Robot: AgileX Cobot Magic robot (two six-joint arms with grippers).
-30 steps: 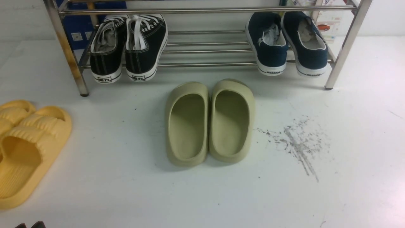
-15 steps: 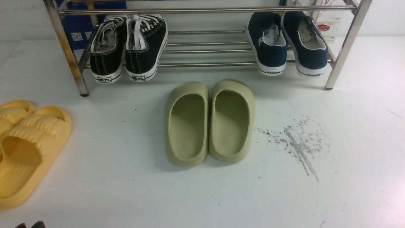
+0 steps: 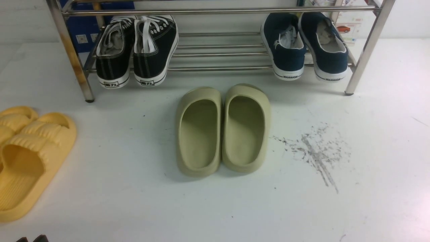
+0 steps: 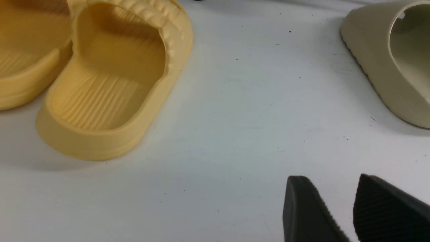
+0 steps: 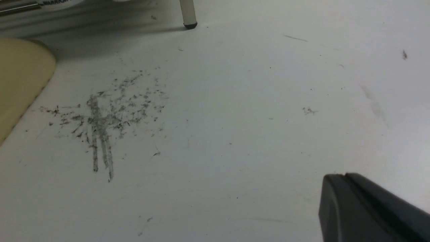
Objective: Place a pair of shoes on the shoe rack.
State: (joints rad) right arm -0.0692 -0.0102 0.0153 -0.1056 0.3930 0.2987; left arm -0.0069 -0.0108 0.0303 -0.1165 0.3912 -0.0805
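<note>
The two navy-blue slip-on shoes (image 3: 304, 45) rest side by side on the right end of the silver shoe rack (image 3: 218, 69), heels toward me. My left gripper (image 4: 331, 183) hangs low over the bare tabletop with a small gap between its fingers and nothing in it; its tips show at the bottom left of the front view (image 3: 32, 239). My right gripper (image 5: 344, 178) has its fingers pressed together, empty, over the tabletop right of the scuff marks (image 5: 100, 117). It does not show in the front view.
Black lace-up sneakers (image 3: 136, 50) sit on the rack's left end. Olive-green slides (image 3: 223, 129) stand in front of the rack at centre; one shows in the left wrist view (image 4: 393, 60). Yellow slides (image 3: 27, 154) lie at the left edge. A rack leg (image 5: 188, 13) stands beyond the right gripper.
</note>
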